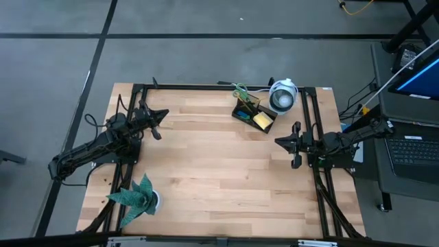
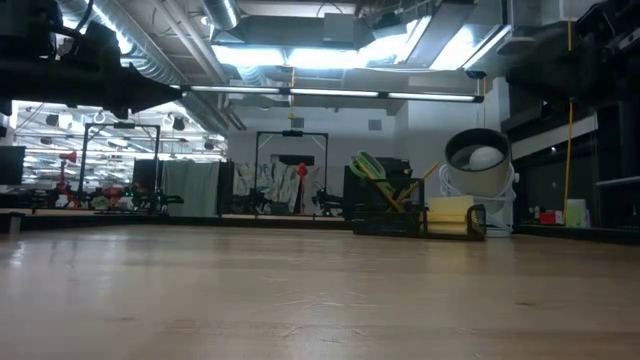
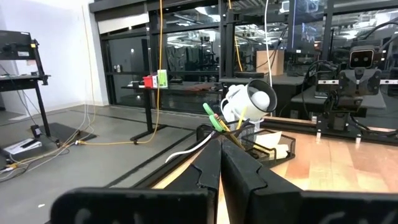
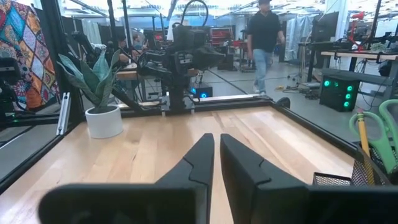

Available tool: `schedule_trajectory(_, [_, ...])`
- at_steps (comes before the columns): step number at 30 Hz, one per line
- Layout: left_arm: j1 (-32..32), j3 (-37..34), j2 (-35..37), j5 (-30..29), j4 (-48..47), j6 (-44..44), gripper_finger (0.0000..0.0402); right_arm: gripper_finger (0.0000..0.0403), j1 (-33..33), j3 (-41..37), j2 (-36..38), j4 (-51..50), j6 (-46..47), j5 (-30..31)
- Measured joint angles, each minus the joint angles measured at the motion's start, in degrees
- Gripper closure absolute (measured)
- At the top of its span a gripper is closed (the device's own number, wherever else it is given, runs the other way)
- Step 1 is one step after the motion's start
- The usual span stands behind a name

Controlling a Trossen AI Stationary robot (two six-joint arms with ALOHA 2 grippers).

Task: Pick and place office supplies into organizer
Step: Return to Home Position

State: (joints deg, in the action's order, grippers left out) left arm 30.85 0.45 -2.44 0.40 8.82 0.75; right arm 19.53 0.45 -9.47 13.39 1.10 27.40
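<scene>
At the table's far right, the black mesh desk organizer [image 1: 248, 114] is holding the green-handled scissors [image 1: 240, 91] and yellow sticky-note pad [image 1: 262, 121]. My right gripper [image 1: 280, 142], fingers slightly apart, is sitting nearer, with the organizer lying far-left of it. My left gripper [image 1: 159, 118], closed, is waiting well apart at left.

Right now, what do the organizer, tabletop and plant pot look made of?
Organizer: black wire mesh, likely metal, matte; the open weave shows.
Tabletop: light wood planks, satin finish; grain and seams show.
Plant pot: smooth and white, ceramic or plastic; can't tell which.
</scene>
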Motion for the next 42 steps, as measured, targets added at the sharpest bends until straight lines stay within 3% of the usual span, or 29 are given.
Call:
schedule_trajectory(9, [0.0,-0.02,0.0,0.0,-0.01,0.0,0.0394,0.0368,0.0,0.02,0.08,0.25,0.17,0.07])
schedule_trajectory(19, [0.0,-0.02,0.0,0.0,-0.01,0.0,0.0397,0.0368,0.19,0.07,4.66,5.52,-6.34,0.07])
schedule_trajectory(28, [0.01,-0.02,0.0,0.0,0.0,0.0,0.0395,0.0368,-3.68,-0.01,9.38,-5.09,-0.67,-1.3])
schedule_trajectory(34, [0.01,-0.02,-0.02,0.0,-0.04,0.0,0.0397,0.0368,-7.09,-0.02,9.38,-6.37,-0.5,-2.22])
schedule_trajectory(36, [0.0,-0.02,-0.02,0.0,-0.02,0.0,0.0396,0.0368,-7.67,-0.02,9.4,-7.69,-3.7,-5.04])
schedule_trajectory(42, [0.0,-0.02,-0.02,0.0,-0.02,0.0,0.0394,0.0368,-8.57,-0.04,9.38,-11.39,-10.34,-24.35])
